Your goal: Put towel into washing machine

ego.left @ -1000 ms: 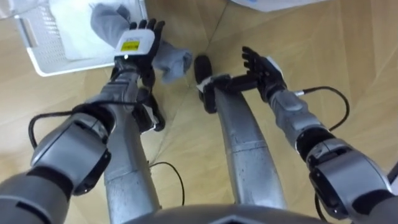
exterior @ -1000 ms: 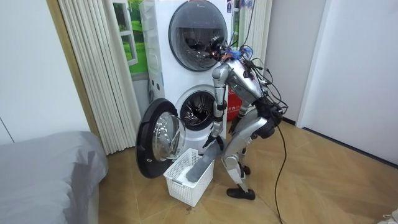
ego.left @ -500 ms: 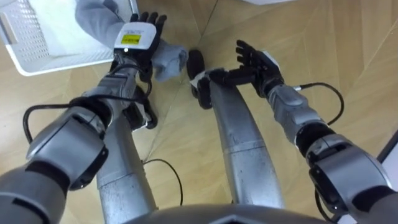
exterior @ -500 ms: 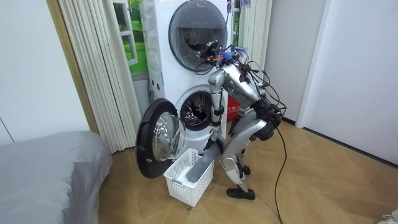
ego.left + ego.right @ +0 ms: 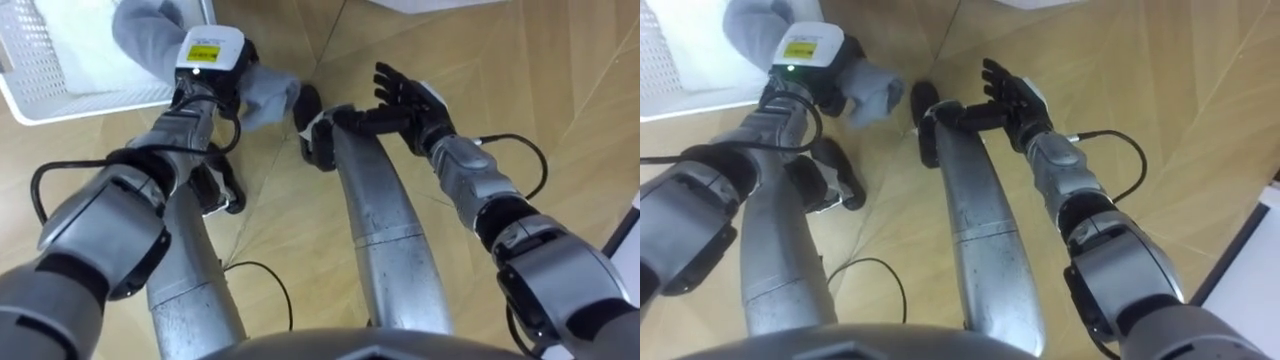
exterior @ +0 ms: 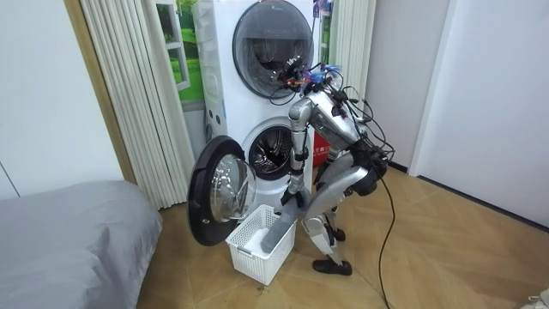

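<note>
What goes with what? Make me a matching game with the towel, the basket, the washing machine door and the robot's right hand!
Things:
1. towel
2. basket
3. lower washing machine door
4. right hand

States:
A. swung wide open
B. fingers spread, holding nothing
C. grey, gripped by the left hand at the basket's rim
D. white, standing on the floor

Pairs: 1-C, 2-D, 3-A, 4-B
</note>
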`<state>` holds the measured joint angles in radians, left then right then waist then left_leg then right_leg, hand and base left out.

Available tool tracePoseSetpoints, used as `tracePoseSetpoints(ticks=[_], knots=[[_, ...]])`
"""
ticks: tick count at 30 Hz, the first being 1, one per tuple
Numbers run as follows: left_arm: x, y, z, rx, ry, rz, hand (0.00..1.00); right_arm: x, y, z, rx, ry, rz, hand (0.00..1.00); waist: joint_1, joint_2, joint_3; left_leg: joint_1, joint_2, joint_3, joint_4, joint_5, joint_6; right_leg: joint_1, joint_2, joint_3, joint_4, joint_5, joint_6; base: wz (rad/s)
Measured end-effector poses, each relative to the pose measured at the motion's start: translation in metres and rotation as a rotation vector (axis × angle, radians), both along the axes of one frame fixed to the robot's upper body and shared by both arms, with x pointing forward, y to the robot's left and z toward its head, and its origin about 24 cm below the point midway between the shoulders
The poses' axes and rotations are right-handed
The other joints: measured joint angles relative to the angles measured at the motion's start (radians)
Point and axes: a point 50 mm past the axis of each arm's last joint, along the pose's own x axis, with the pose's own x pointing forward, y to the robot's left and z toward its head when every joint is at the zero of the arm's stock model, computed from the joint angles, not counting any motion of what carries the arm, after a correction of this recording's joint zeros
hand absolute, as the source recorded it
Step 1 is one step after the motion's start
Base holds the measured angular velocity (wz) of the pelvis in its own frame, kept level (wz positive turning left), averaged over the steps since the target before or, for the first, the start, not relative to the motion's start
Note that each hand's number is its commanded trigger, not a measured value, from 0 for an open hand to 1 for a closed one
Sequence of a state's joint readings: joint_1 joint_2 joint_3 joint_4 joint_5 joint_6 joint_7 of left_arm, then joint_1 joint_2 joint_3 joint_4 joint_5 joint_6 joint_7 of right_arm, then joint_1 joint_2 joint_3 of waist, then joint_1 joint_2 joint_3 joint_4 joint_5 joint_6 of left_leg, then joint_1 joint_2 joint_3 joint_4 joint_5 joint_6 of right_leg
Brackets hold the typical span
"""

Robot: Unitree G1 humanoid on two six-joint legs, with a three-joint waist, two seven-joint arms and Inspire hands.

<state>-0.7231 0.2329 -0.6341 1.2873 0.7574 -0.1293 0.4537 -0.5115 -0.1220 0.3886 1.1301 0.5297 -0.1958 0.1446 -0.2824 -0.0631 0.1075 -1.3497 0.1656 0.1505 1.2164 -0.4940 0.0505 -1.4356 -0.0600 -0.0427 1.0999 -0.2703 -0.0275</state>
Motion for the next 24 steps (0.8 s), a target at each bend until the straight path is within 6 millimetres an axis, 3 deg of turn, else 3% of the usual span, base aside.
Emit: tracePoseSetpoints(ticks=[12, 18, 20, 21, 24], knots=[[-0.012, 0.000, -0.015, 0.004, 0.048, -0.005, 1.00, -0.010, -0.002, -0.009, 0.019, 0.029, -0.020, 0.00, -0.012, -0.003, -0.0023, 0.046, -0.005, 0.010, 0.003, 0.000, 0.000, 0.036, -0.006, 0.002, 0.013, -0.004, 0.000, 0.01], [-0.033, -0.002, -0.039, -0.020, 0.129, 0.017, 1.00, -0.032, -0.004, -0.027, 0.003, 0.092, -0.036, 0.00, -0.011, -0.007, -0.0049, 0.176, 0.000, 0.010, -0.018, -0.005, -0.006, 0.165, 0.007, -0.002, -0.014, -0.005, -0.001, -0.04], [-0.039, -0.001, -0.045, -0.027, 0.150, 0.023, 1.00, -0.042, -0.005, -0.034, -0.004, 0.113, -0.041, 0.00, -0.005, -0.004, -0.0127, 0.212, 0.003, 0.009, -0.035, -0.005, -0.010, 0.206, 0.010, -0.006, -0.038, -0.002, -0.002, -0.11], [-0.043, 0.001, -0.048, -0.035, 0.159, 0.035, 1.00, -0.048, -0.006, -0.038, -0.006, 0.131, -0.044, 0.00, 0.004, -0.003, -0.0147, 0.243, 0.013, 0.014, -0.053, -0.002, -0.012, 0.237, 0.013, -0.007, -0.060, 0.007, -0.002, -0.14], [-0.049, -0.002, -0.054, -0.092, 0.174, 0.057, 1.00, -0.064, -0.011, -0.050, -0.026, 0.177, -0.067, 0.00, 0.028, 0.001, -0.0175, 0.339, 0.013, 0.032, -0.105, 0.008, -0.013, 0.329, 0.012, -0.012, -0.111, 0.019, -0.002, -0.09]])
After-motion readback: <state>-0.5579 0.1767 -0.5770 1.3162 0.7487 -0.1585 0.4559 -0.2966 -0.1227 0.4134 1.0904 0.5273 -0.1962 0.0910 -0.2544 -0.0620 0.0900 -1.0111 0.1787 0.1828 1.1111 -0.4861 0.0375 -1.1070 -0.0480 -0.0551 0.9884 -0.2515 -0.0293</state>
